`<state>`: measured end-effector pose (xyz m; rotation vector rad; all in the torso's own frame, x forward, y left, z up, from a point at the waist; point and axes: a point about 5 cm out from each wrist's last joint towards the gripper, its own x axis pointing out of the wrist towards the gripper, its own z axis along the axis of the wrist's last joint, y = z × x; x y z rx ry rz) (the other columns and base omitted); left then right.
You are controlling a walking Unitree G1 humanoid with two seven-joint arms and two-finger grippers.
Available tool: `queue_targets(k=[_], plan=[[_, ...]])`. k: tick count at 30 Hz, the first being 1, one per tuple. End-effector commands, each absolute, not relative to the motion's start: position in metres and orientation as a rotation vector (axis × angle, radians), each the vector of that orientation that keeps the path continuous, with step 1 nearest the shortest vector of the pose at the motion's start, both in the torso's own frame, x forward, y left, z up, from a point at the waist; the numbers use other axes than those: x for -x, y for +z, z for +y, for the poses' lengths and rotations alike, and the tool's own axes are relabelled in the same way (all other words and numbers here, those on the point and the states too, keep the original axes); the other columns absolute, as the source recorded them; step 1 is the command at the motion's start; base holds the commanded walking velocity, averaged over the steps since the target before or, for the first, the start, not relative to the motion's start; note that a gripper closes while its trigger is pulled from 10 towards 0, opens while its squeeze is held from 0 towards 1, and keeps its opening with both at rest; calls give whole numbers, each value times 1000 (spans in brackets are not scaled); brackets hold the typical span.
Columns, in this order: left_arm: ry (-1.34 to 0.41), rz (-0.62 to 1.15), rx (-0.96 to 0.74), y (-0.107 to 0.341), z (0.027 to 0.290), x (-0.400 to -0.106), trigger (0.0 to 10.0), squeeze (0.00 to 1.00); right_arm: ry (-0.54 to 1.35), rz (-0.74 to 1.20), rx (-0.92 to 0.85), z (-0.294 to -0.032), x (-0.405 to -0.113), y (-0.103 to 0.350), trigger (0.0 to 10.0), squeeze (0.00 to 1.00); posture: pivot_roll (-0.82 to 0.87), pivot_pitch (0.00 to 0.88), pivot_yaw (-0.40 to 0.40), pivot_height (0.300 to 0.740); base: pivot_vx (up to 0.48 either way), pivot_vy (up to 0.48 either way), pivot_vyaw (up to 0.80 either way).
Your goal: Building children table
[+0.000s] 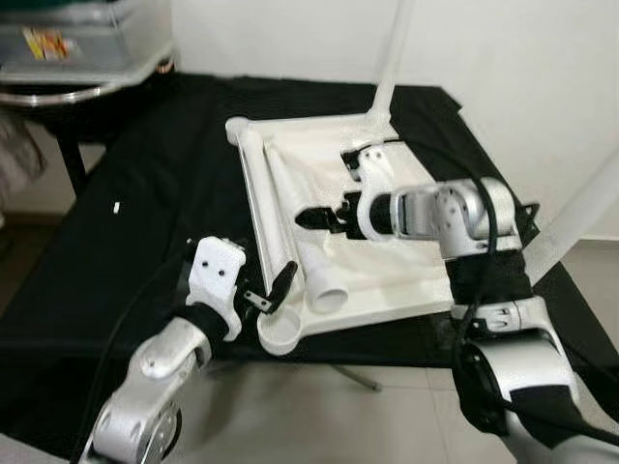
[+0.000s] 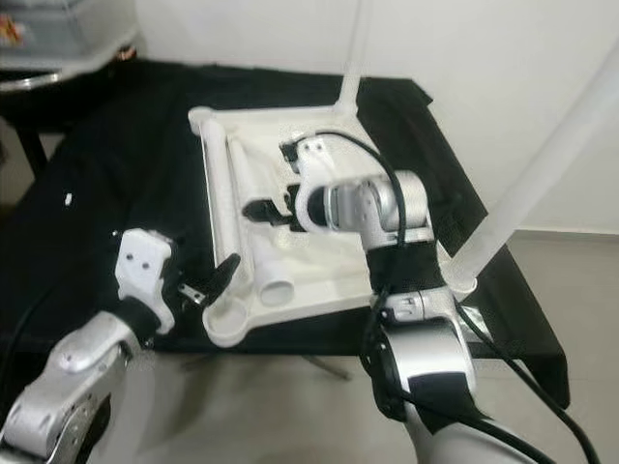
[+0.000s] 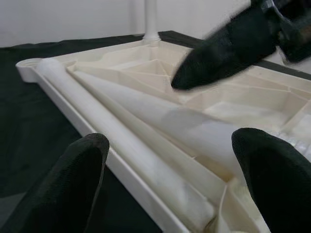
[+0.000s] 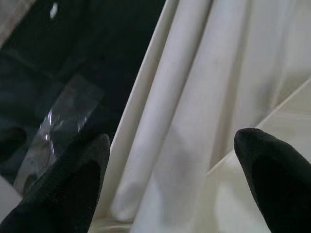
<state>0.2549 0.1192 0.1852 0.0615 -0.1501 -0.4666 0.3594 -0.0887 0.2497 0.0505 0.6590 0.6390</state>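
A white plastic table top (image 1: 387, 280) lies upside down on a black cloth. Two legs stand upright in its corner sockets, one at the far corner (image 1: 385, 68) and one at the right corner (image 1: 580, 217). Two loose legs lie on it: one along the left rim (image 1: 253, 188), the other (image 1: 298, 232) beside it with its open end toward me. The near-left socket (image 1: 282, 332) holds nothing. My right gripper (image 1: 324, 217) hovers open over the loose legs (image 4: 180, 111). My left gripper (image 1: 271, 290) is open just off the near-left corner, pointing along the legs (image 3: 146, 160).
The black cloth (image 1: 145, 193) covers a low folding table with floor tiles at its near edge. A metal tray with a box (image 1: 77, 58) stands at the back left. A small white scrap (image 1: 116, 206) and a clear plastic bag (image 4: 63, 121) lie on the cloth.
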Motion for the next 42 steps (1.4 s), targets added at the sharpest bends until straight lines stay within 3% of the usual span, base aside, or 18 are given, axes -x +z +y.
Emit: queue_targets(k=[1,14,16,35,42], plan=[[-475,-137,-65,183,116,-251,10000,0,630,706,-32,-87,-358,242,10000,0,45,173,-99,740,0,0,0],[-457,-146,-54,186,113,-245,10000,0,625,831,47,-63,-354,218,10000,0,46,199,-134,740,0,0,0],[-454,-148,-52,186,112,-245,10000,0,615,864,97,-62,-351,207,0,0,43,205,-142,740,0,0,0],[-446,-150,-54,188,113,-246,10000,0,505,829,45,-83,-361,210,0,0,43,189,-135,740,0,0,0],[-417,-167,-33,196,124,-249,10000,0,383,523,-133,-114,-376,252,0,0,55,165,-113,740,0,0,0]])
